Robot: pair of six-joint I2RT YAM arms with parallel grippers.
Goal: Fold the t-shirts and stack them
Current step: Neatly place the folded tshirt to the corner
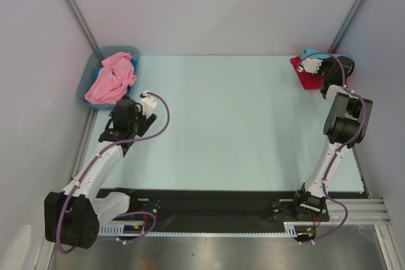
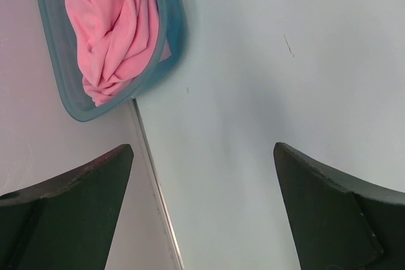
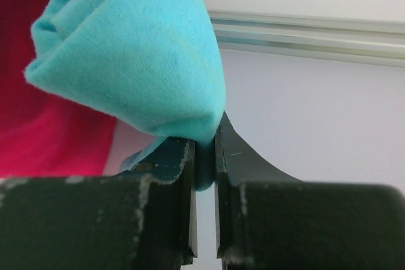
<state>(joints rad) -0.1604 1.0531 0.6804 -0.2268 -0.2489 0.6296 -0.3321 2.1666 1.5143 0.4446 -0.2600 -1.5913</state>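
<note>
Teal shirt (image 3: 139, 55) pinched in right tool (image 3: 205, 147), mostly hidden from above; left tool (image 2: 202, 148) spread wide.

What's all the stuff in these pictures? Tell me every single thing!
table: one, pale green, under everything
bin: one, grey-blue, far left corner
pink t-shirt: one, light pink, crumpled in the bin
teal t-shirt: one, turquoise, far right corner
red t-shirt: one, crimson, far right corner, by the teal t-shirt
left gripper: one, black, open, near the bin
right gripper: one, black, shut on the teal t-shirt
</note>
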